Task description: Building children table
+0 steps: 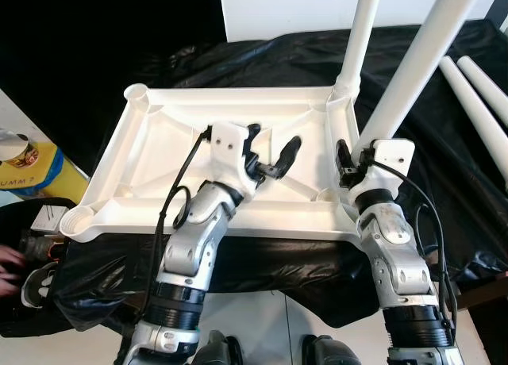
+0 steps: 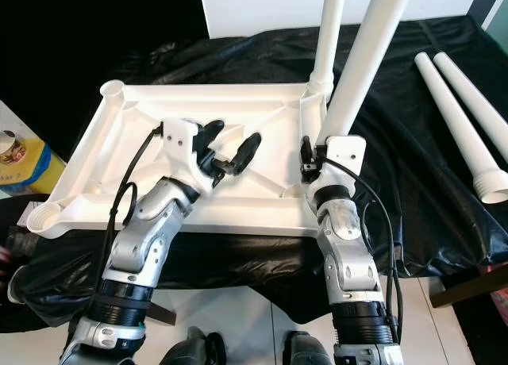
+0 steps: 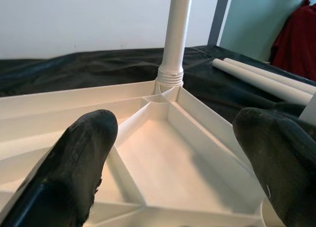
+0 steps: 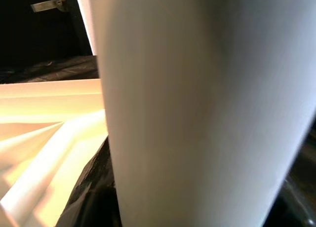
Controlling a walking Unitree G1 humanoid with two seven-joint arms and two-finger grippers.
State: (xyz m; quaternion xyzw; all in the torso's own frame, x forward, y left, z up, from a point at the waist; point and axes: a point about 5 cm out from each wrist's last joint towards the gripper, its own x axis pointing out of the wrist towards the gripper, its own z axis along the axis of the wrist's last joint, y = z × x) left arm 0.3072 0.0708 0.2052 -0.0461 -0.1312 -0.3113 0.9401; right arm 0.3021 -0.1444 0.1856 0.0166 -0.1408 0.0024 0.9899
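Tabletop (image 1: 159,155) lying underside-up on the black-draped surface (image 2: 413,174), one leg fitted and a second being brought in.

One white leg (image 1: 359,40) is already standing in the tabletop's far right corner socket. The right gripper (image 1: 355,155) is holding a second leg (image 2: 361,59) tilted above the tabletop's right edge, its jaws pinching the leg's lower end. The left gripper (image 1: 270,152) is hovering over the tabletop's ribbed middle with its jaws spread and gripping nothing. Two spare legs (image 2: 464,119) are lying on the surface, well to the right of the tabletop. The step looks like seating this leg; next it probably needs straightening upright over the near right socket (image 1: 329,195), which is sitting unfilled, as are both left-hand sockets.
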